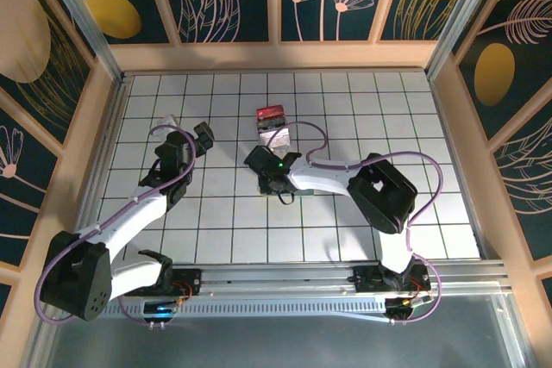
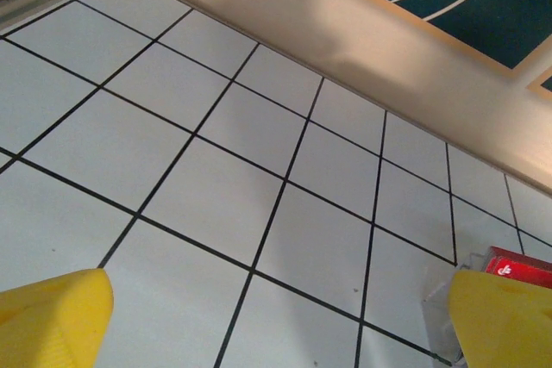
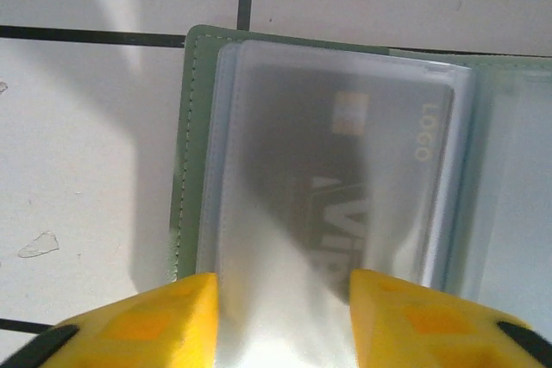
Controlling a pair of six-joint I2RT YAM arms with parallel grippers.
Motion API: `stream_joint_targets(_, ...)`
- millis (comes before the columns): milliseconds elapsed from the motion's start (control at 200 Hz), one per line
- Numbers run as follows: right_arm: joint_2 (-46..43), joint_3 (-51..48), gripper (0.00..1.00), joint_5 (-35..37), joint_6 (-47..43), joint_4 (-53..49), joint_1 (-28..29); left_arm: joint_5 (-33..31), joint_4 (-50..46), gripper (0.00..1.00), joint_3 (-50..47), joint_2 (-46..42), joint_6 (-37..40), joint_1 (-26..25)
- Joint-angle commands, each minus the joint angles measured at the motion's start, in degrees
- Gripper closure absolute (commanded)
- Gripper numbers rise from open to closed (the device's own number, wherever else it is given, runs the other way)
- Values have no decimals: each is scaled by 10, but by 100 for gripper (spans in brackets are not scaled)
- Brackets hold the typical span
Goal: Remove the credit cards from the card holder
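Mid-table, right gripper [image 3: 280,321] stood half-parted astride the clear sleeve [image 3: 226,127] of the open card holder [image 3: 184,152], grip uncertain, left gripper [image 2: 280,299] gaping; a pull risked dragging the unpinned holder along, card [image 3: 345,161] staying sleeved.

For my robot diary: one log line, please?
left gripper open, empty; right gripper over open grey-green bifold card holder; dark plastic card in clear sleeve
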Motion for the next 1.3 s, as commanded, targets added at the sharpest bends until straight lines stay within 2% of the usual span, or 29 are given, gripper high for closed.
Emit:
stream_joint_targets(0,12,-17,64,5,12,-6,3,10,17,1,5,-2,-1,5)
stream_joint_targets(295,-10,-24,87,12,6,5,1,21,31,1,3,-9,2,5)
stream_joint_targets(350,-17,-23,89,19,6,2,2,27,35,1,1,-12,7,5)
stream_joint_targets(440,-26,-22,88,36,7,-9,1,30,38,1,-2,-19,15,5)
stream_joint_targets(576,-37,-26,81,59,6,-23,-1,33,43,1,-5,-32,23,5)
stream_joint_targets(771,-49,-33,76,78,7,-36,-6,43,49,1,-6,-41,37,5)
stream_joint_targets(1296,-103,-84,74,97,15,-32,-33,95,81,1,-3,-26,82,-5)
